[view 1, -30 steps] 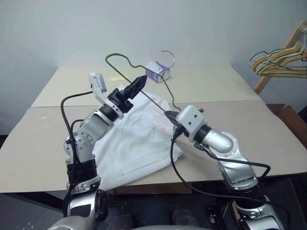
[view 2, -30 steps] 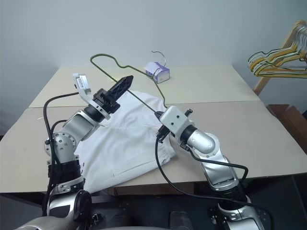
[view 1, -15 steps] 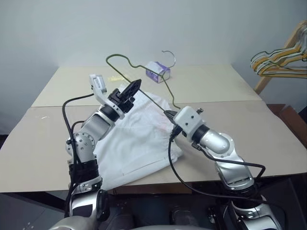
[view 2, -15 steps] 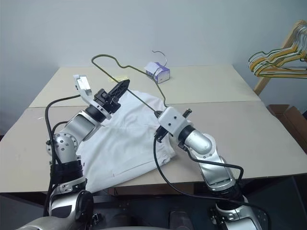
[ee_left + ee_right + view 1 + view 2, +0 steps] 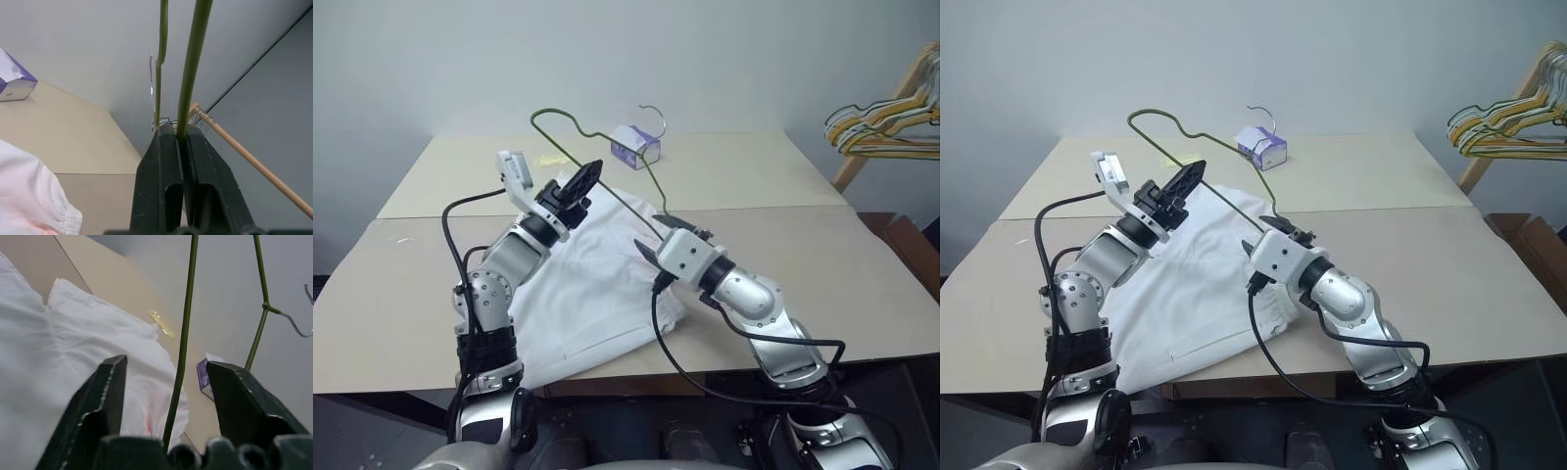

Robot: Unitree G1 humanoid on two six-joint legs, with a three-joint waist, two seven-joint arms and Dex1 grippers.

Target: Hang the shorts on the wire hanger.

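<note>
Left eye view, table (image 5: pixel 822 250): beige top with a seam across it, against a pale wall.
Shorts (image 5: pixel 582 294): white, spread flat on the near half of the table, under both arms; gathered waistband with a faint pink tint lies by the right arm.
Wire hanger (image 5: pixel 607 191): thin olive-grey wire, raised above the shorts and tilted, hook (image 5: pixel 656 113) up toward the wall.
Left gripper (image 5: pixel 583 179): clenched on the hanger's long straight wire, above the far edge of the shorts; left wrist view has the wire pinched between its fingers (image 5: pixel 156 181).
Right gripper (image 5: pixel 166 396): released, fingers spread wide, the wire running between them untouched.
Tissue box (image 5: pixel 634 147): purple and white, on the far half of the table.
Spare hangers (image 5: pixel 886 127): bunched on a wooden rack, far right.
</note>
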